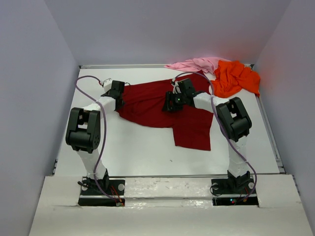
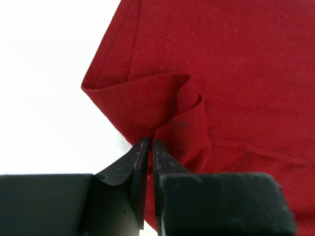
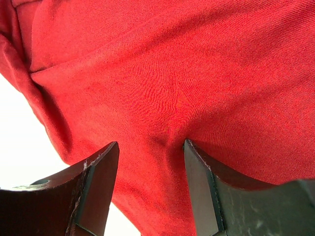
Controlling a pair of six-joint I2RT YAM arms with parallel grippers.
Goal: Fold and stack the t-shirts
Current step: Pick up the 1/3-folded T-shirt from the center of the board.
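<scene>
**Spotter:** Where are we on the shirts?

**Me:** First fold, as I read it. The crimson t-shirt (image 1: pixel 147 105) lies spread and rumpled across the middle of the bench (image 1: pixel 147 157), one flap trailing towards the arm bases. Nothing is folded and nothing is stacked. The orange t-shirt (image 1: pixel 236 76) and the pink t-shirt (image 1: pixel 194 64) sit heaped in the far right corner, touching each other, the pink one close by the crimson's far edge.

**Spotter:** And the claws?

**Me:** My left claw (image 2: pixel 148 143) is at the shirt's left edge, clenched on a doubled-over hem (image 2: pixel 162 98). The jaws are nearly together and the cloth is caught only at the very tips, so it's a thin bite. My right claw (image 3: pixel 151 145) is released, with its jaws wide. It's straddling flat cloth near the middle of the shirt and gripping nothing.

**Spotter:** What does the next move need?

**Me:** I'd say a deeper or at least a surer hold on the left before I lift, because a tip pinch on soft jersey could slip out. After that the hem has to travel across the body of the shirt. Meanwhile the right either pins the cloth down or takes its own pinch, so the whole shirt isn't dragged along.

**Spotter:** Any brand, tag or print?

**Me:** Nothing readable. The left wrist view shows rows of stitching along the hem. I see no logo, label or lettering on any shirt, and none I can make out on the arms.
</scene>
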